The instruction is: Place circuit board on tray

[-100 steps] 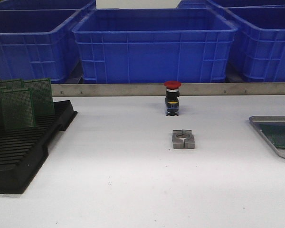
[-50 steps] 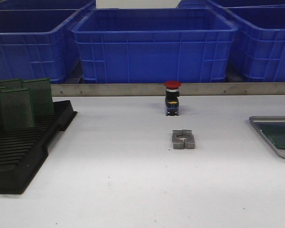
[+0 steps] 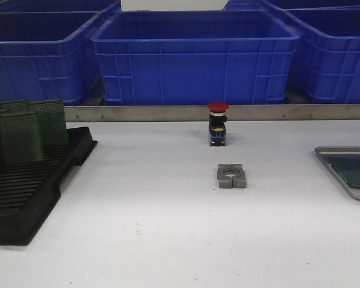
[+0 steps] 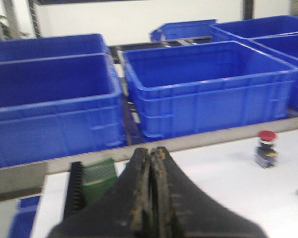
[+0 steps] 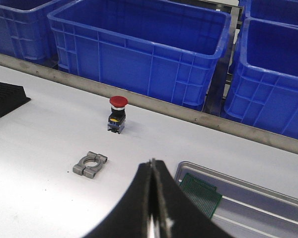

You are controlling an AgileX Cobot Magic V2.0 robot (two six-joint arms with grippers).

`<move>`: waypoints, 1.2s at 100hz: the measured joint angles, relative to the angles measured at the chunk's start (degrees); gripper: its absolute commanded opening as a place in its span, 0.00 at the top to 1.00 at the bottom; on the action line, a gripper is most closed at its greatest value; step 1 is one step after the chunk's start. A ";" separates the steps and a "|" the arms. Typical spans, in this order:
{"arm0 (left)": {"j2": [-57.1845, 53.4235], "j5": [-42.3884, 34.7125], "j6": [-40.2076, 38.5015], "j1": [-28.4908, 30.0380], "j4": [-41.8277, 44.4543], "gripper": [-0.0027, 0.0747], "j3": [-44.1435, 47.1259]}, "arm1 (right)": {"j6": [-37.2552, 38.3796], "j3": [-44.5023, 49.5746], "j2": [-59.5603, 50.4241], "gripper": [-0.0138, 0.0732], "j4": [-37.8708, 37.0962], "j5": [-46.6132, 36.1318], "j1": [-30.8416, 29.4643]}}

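Note:
The silver-grey tray (image 3: 336,150) sits at the table's right edge, partly cut off, with a green circuit board (image 3: 355,171) lying flat in it. The right wrist view shows the same tray (image 5: 223,175) and board (image 5: 202,192). Green circuit boards (image 3: 23,137) stand upright in the black slotted rack (image 3: 24,192) on the left; one board (image 4: 99,173) shows in the left wrist view. My left gripper (image 4: 152,152) is shut and empty, above the table near the rack. My right gripper (image 5: 152,163) is shut and empty, above the table beside the tray. Neither arm shows in the front view.
A red-capped push button (image 3: 218,123) stands mid-table, with a grey metal clamp block (image 3: 231,176) in front of it. Blue plastic bins (image 3: 195,57) line the back behind a metal rail (image 3: 168,113).

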 measured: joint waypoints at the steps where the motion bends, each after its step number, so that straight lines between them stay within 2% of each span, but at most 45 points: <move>1: -0.17 -0.12 -1.23 0.25 0.67 0.99 0.00 | 0.00 0.00 0.00 0.91 0.00 0.00 0.00; 7: -0.72 -0.69 -6.81 1.23 7.28 0.99 0.12 | 0.00 0.00 0.00 0.91 0.00 0.00 0.00; 18: -1.62 0.99 -27.42 4.68 27.13 0.99 1.10 | 0.00 0.00 0.00 0.91 0.00 0.00 0.00; 25: -3.18 4.72 -43.56 7.80 41.25 0.99 2.44 | 0.00 0.00 0.00 0.91 0.00 0.03 0.00; 29: -4.13 6.39 -50.17 9.35 45.89 0.99 3.50 | 0.00 0.00 0.00 0.91 0.00 0.03 0.00; 36: -6.09 8.33 -56.18 11.45 51.40 0.99 6.09 | 0.00 0.00 0.00 0.91 0.00 0.12 0.00; 52: -12.75 7.54 -61.43 13.26 55.99 0.99 14.59 | 0.00 0.00 0.00 0.91 0.00 0.12 0.00; 56: -14.23 10.23 -63.56 13.35 58.24 0.99 14.60 | 0.00 0.00 0.00 0.91 0.00 0.12 0.00; 69: -15.71 10.99 -69.07 13.35 64.65 0.99 14.60 | 0.00 0.00 -0.03 0.91 0.00 0.12 0.00; 120: -15.71 9.46 -70.21 13.35 65.99 0.99 14.60 | 0.00 0.00 -0.03 0.91 0.00 0.31 0.00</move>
